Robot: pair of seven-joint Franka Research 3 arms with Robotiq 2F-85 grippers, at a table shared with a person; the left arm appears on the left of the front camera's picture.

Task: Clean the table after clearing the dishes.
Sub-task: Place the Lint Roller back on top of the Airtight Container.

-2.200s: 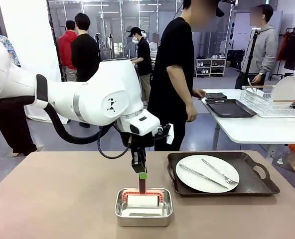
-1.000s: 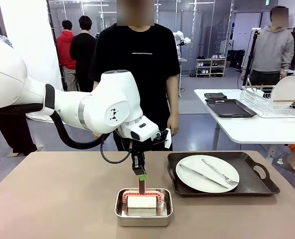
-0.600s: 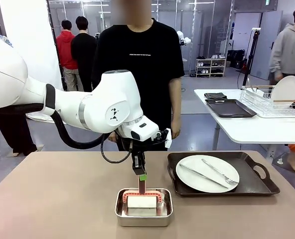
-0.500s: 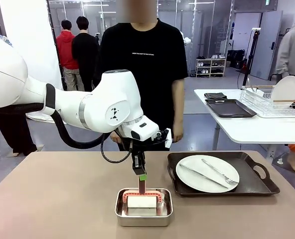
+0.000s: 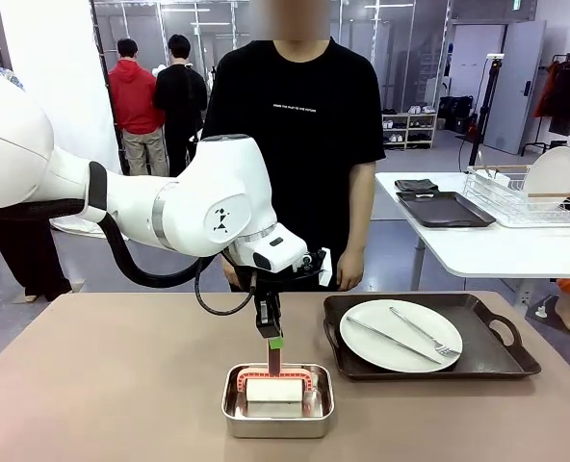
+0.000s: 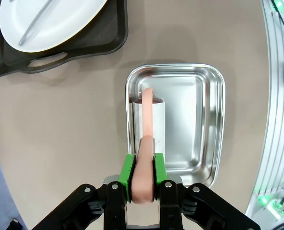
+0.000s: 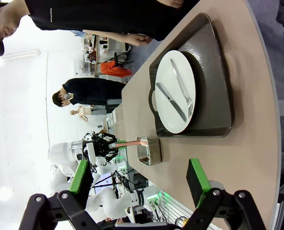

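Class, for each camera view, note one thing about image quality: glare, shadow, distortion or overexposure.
Front view: evenly lit and sharp, only faint shadow beside the tray. Left wrist view: sheen on the steel pan; the wide-angle lens bows the table edge; the pink handle in the left gripper looms large. Right wrist view: rolled sideways; background beyond the table washed out white.

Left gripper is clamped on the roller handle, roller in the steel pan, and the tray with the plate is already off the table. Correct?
One part is wrong: the tray with the plate is on the table, right of the steel pan, as the front view shows. The left gripper is indeed shut on the roller handle, roller in the pan.
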